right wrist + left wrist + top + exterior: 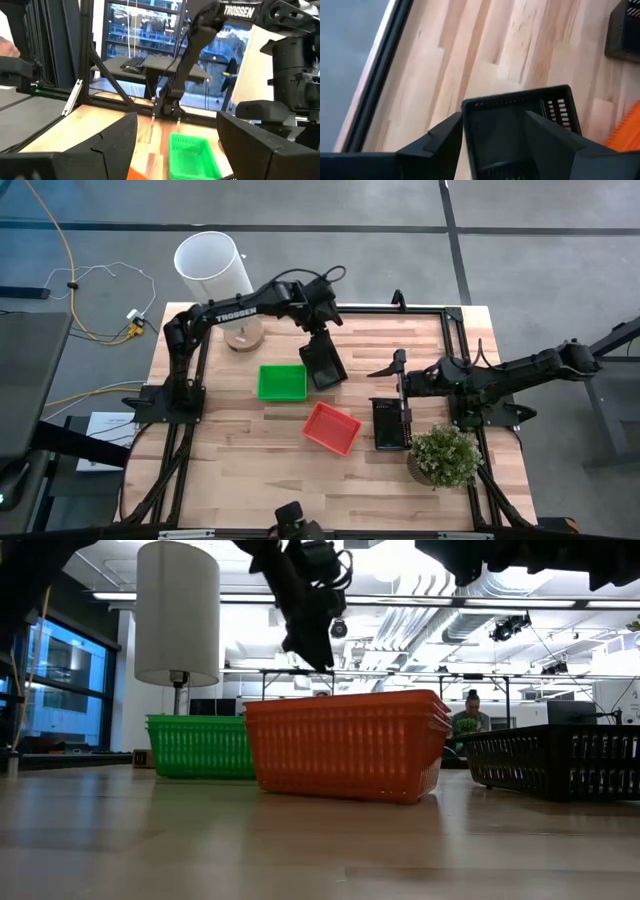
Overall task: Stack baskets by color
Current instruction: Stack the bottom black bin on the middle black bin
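Observation:
A black basket (323,363) lies tilted just right of the green basket (282,382), directly under my left gripper (322,338). In the left wrist view, that gripper (492,120) is open, with one finger outside the basket (515,125) and the other over its inside. The red baskets (332,428), nested as the low view shows (345,745), sit on the table's middle. Another black basket (390,423) sits to their right. My right gripper (397,368) hovers open and level above that basket's far end, holding nothing (177,120). My left gripper comes slanting down from above, its fingers still well above one wall (466,130) of the black basket, one finger (445,140) outside and one (545,135) over the hollow. Neither finger touches the wall.
A tall white cylinder (212,268) stands at the far left corner beside a round wooden piece (243,337). A potted plant (445,455) stands near the right front. Bare wood lies along the near edge (250,480). A person (470,705) sits in the room beyond.

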Controlling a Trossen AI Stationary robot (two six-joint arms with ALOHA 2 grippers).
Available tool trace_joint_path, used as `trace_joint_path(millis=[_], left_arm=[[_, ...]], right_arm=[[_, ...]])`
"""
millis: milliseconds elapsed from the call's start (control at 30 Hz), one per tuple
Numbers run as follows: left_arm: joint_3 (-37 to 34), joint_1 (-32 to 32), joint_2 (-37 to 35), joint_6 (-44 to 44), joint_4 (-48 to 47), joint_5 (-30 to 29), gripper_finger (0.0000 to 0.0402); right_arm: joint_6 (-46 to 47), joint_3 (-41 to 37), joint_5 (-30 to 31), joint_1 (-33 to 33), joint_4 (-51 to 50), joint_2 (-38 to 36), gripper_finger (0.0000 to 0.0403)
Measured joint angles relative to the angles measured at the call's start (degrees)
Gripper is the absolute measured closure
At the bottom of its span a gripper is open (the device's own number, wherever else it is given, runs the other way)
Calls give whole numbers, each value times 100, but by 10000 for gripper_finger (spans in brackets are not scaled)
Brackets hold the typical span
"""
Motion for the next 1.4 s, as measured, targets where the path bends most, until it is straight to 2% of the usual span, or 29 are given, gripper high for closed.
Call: trace_joint_path(millis=[200, 367, 433, 567, 633, 800, 967, 1033, 1100, 1233, 1400], left_arm=[[-1546, 89, -402, -145, 2040, 110, 202], [-2914, -24, -939, -890, 3865, -132, 202], [-3347, -150, -1175, -1123, 4423, -504, 202], [-4119, -488, -1503, -1204, 5191, -1890, 206], [-4416, -604, -1564, -1254, 5515, -2323, 212], [-5116, -683, -1545, -1630, 6287, -2513, 245], [-5619, -797, -1540, -1665, 7857, -2644, 324], [-5686, -827, -1540, -1640, 7995, -2700, 369], [-5741, -845, -1540, -1601, 7945, -2831, 392], [-5785, -806, -1540, -1604, 7820, -2998, 398], [-5786, -753, -1425, -1663, 7686, -2756, 401]], right_arm=[[325, 0, 0, 15, -232, 2, 144], [361, 0, -2, 17, -265, 0, 144], [361, 0, -1, 17, -265, 0, 144], [357, 0, 76, 20, -271, 2, 144], [354, 0, 136, 20, -272, 2, 144], [344, 0, 149, 20, -278, 2, 144], [341, 0, 149, 20, -309, 2, 144], [335, 0, 149, 17, -309, 2, 144], [326, 0, 149, 9, -309, 2, 144], [320, 0, 151, 4, -306, 2, 144], [335, 0, 151, 4, -309, 2, 144]])
